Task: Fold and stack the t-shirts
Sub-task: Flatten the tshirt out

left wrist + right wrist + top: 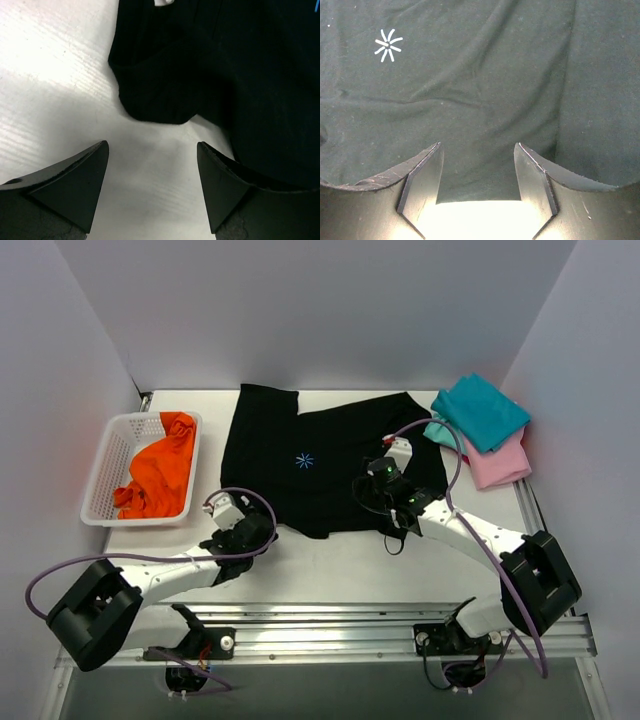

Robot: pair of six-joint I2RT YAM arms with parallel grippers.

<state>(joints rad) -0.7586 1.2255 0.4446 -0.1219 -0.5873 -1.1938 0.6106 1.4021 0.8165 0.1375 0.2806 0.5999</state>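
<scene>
A large black t-shirt [320, 460] with a light-blue starburst mark [305, 460] lies spread on the table's middle. My left gripper [255, 530] is open and empty just off its near left corner; that corner [155, 95] lies ahead of the fingers. My right gripper [385, 475] is open over the shirt's right part; the cloth [480, 100] and the starburst [387, 45] show beyond its fingers. A folded teal t-shirt [482, 412] lies on a pink t-shirt [497, 462] at the back right. An orange t-shirt [162, 468] lies crumpled in a basket.
A white plastic mesh basket [102, 472] stands at the left and holds the orange shirt. Grey walls close in the table on three sides. A metal rail [330, 625] runs along the near edge by the arm bases. Bare white table [60, 90] lies left of the black shirt.
</scene>
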